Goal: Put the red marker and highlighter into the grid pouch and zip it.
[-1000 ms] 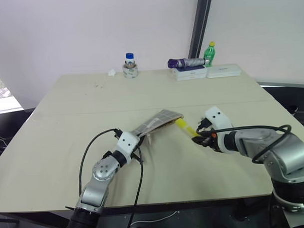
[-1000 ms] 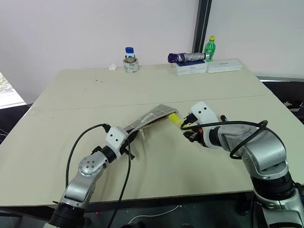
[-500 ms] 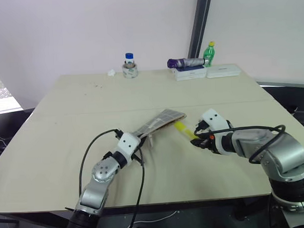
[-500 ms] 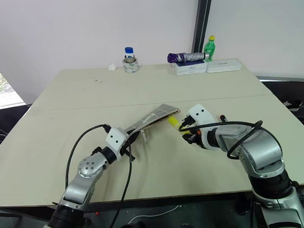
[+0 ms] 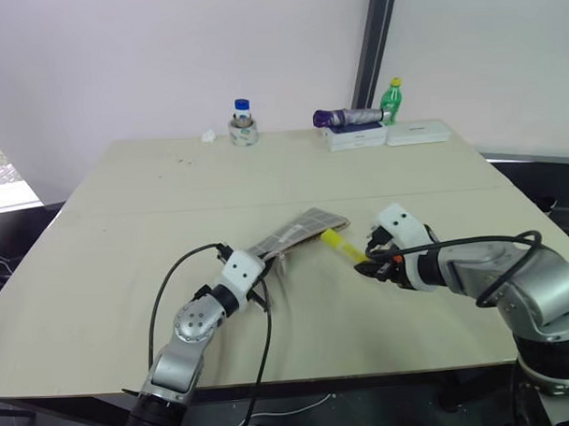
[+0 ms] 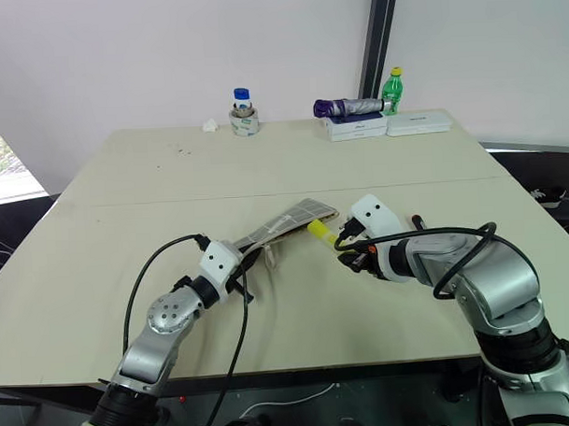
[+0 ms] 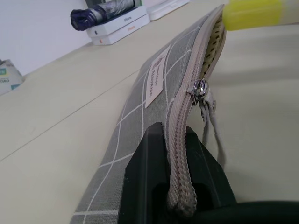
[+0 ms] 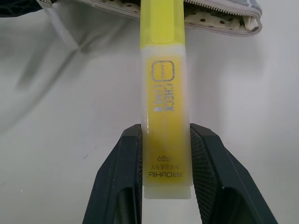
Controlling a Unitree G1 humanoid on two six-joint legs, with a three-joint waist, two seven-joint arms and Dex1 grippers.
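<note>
The grid pouch [image 5: 297, 231] is grey with white lines and lies lifted at a slant over the table's middle. My left gripper [image 7: 180, 189] is shut on its zip-edge end. The zip is open at the far end, showing a dotted lining [image 7: 214, 42]. My right gripper [image 8: 166, 186] is shut on the yellow highlighter [image 8: 163, 93]. The highlighter's free end [image 5: 330, 237] touches the pouch's open mouth. A thin dark stick with a red tip, likely the red marker [image 6: 415, 218], peeks out behind my right hand on the table.
Along the table's far edge stand a blue-capped jar on a tape roll [image 5: 243, 122], a crumpled tissue [image 5: 208, 135], white boxes [image 5: 357, 136] with a folded purple umbrella [image 5: 347, 116] on top, and a green bottle [image 5: 391, 99].
The highlighter's free end has swung slightly towards the pouch's mouth. My left gripper and the pouch have kept still.
</note>
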